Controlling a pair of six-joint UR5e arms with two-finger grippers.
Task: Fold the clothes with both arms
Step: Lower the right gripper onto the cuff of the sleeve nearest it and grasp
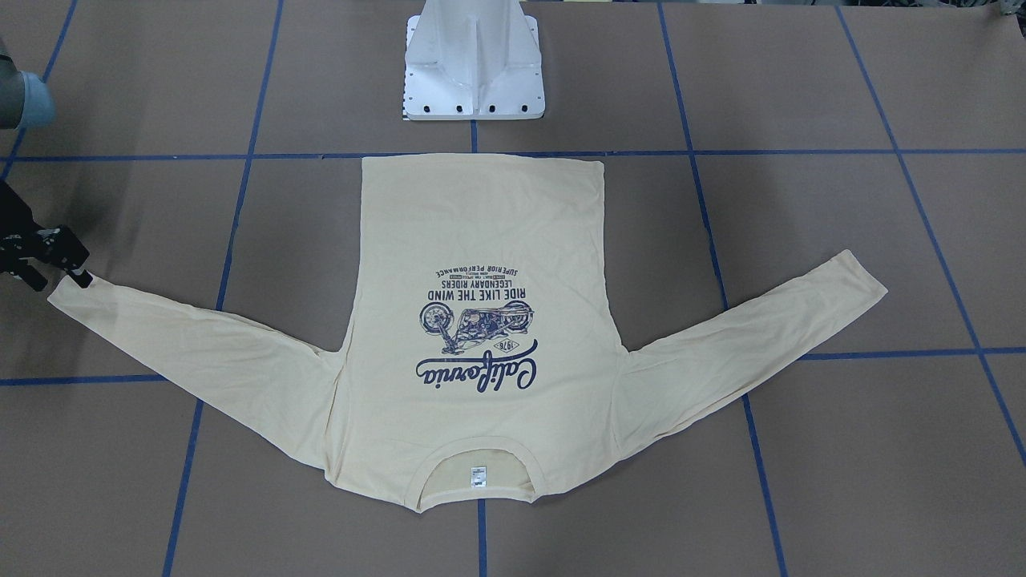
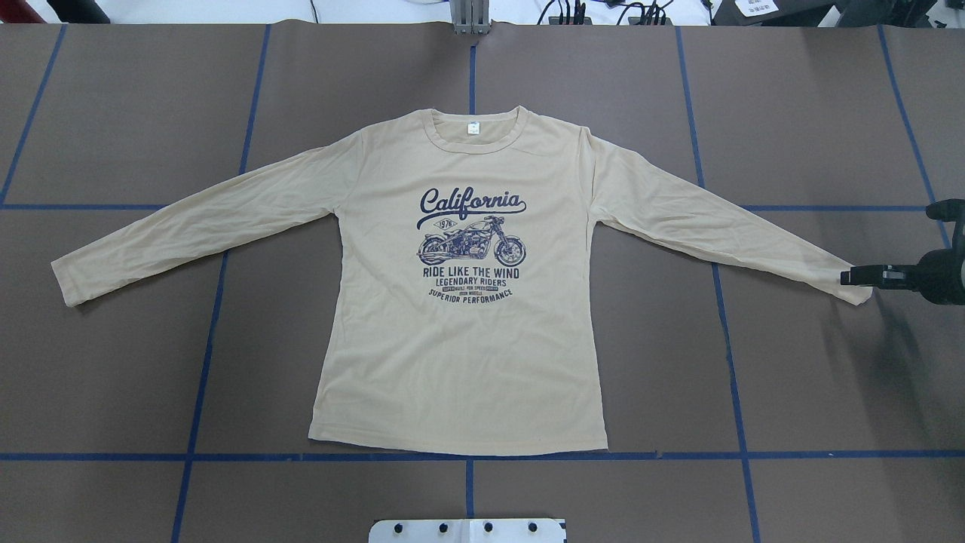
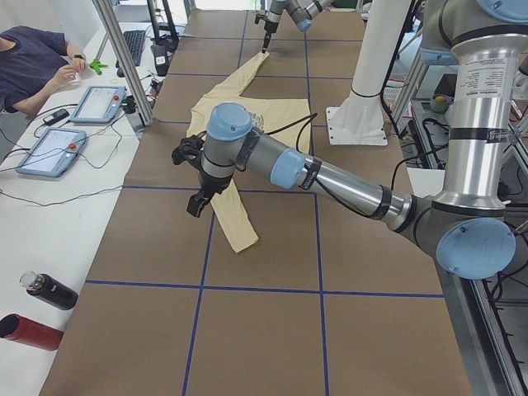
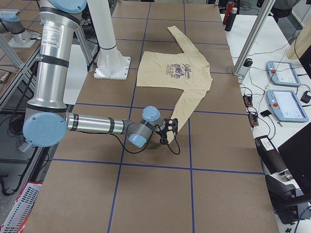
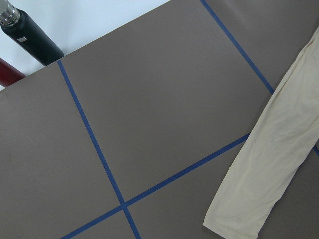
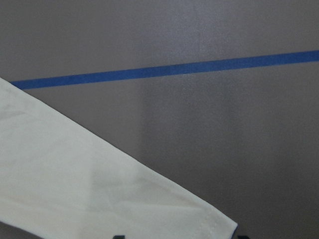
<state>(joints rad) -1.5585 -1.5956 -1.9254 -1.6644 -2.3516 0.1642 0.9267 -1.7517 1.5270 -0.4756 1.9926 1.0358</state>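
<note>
The clothes are one pale cream long-sleeved T-shirt (image 2: pixel 460 339) lying flat on the brown table, navy "California" print up, both sleeves spread out. Its neck points away from the robot base. My right gripper (image 2: pixel 848 277) sits low at the end of the right sleeve cuff (image 6: pixel 99 189), which lies flat; the fingertips barely show, apart, so it looks open. From the front this gripper (image 1: pixel 78 277) touches the cuff tip. My left gripper (image 3: pixel 196 202) hangs above the left sleeve (image 5: pixel 269 164), and I cannot tell whether it is open or shut.
The white pedestal base (image 1: pixel 473 72) stands just behind the shirt's hem. A black bottle (image 3: pixel 49 290) and a red one stand on the white side table past the left sleeve. Two tablets (image 3: pixel 49 148) and a seated person (image 3: pixel 33 66) are beside it.
</note>
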